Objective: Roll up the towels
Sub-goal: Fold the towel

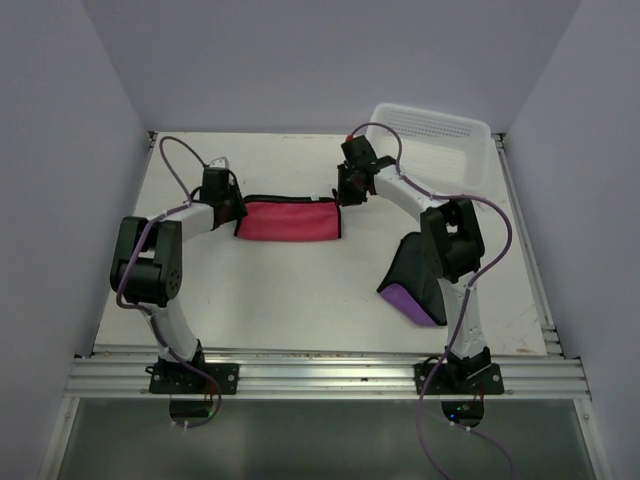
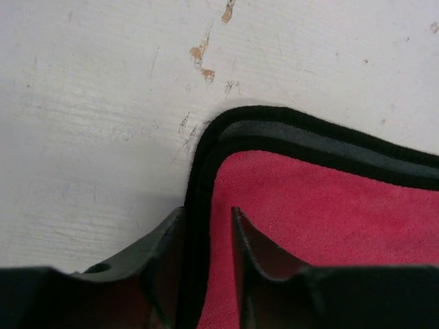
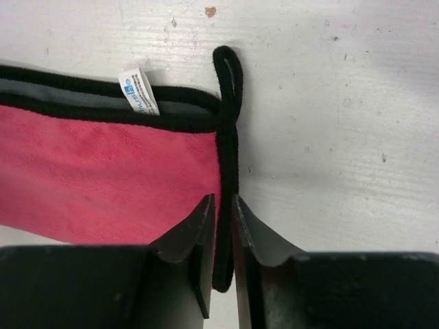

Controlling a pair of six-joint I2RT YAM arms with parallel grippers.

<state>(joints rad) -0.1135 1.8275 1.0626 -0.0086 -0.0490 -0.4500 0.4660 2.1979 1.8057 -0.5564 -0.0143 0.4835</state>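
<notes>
From above, the pink-red towel lay folded into a wide band across the middle of the white desk, black trim along its far edge. My left pincer sat at its left end and my right pincer at its right end, each touching the cloth. The purple towel lay in a heap with black fabric beside my right arm, well apart from the red one. A white perforated basket stood at the far right corner of the desk.

Through my left wrist camera, my left pincer was partly open astride the towel's black-bound edge, one finger on the desk side, the other over the red pile. The rounded corner of the trim curved away above, a grey layer between two black bands. The desk showed chipped brown spots.

Through my right wrist camera, my right pincer pinched the right-hand black border of the red towel between fingers set almost together. A black hanging loop stuck out past the corner, flat on the desk, and a small white label lay on the trim near it.
</notes>
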